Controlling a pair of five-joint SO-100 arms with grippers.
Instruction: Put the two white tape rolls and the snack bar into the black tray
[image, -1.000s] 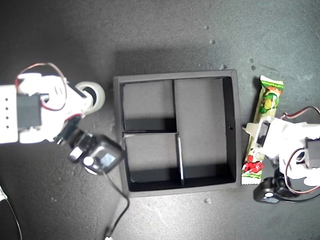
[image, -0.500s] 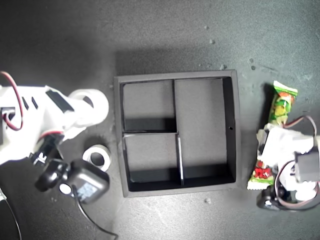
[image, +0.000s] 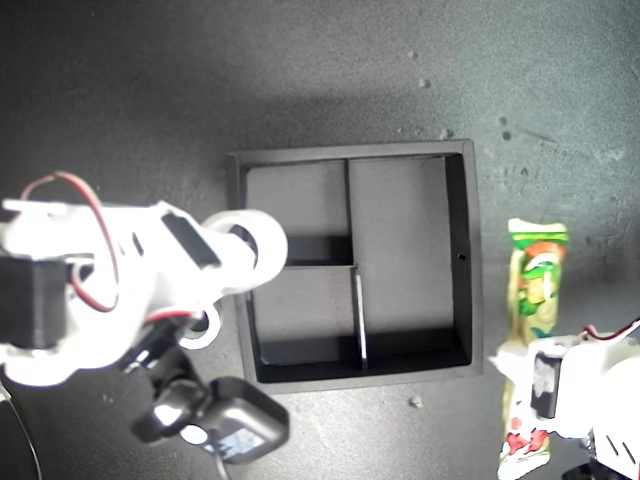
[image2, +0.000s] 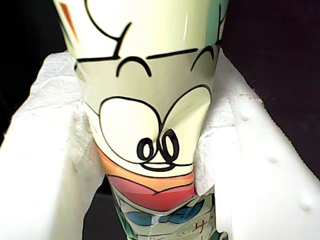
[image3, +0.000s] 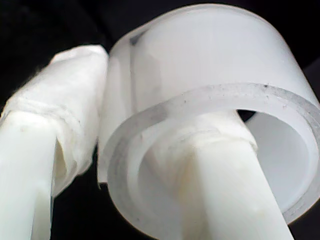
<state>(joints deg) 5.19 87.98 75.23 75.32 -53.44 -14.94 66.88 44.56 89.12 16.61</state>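
Looking along my first gripper (image2: 150, 150), the wrist cam shows the padded jaws squeezed on both sides of the snack bar (image2: 150, 100), creasing the wrapper; from the exterior view you only see the bar (image: 535, 290) sticking out of that gripper (image: 535, 385) at that view's lower right, outside the tray (image: 474, 260). My second gripper (image3: 150, 150) is clamped on a tape roll (image3: 200, 100), one finger through the hole and the other against the outside wall, which only its wrist cam makes clear. In the exterior view that roll (image: 250, 240) sits over the tray's edge on that view's left side, by the two small compartments. All three compartments look empty. The other roll (image: 203, 328) peeks out from under the arm, on the table just beside the tray.
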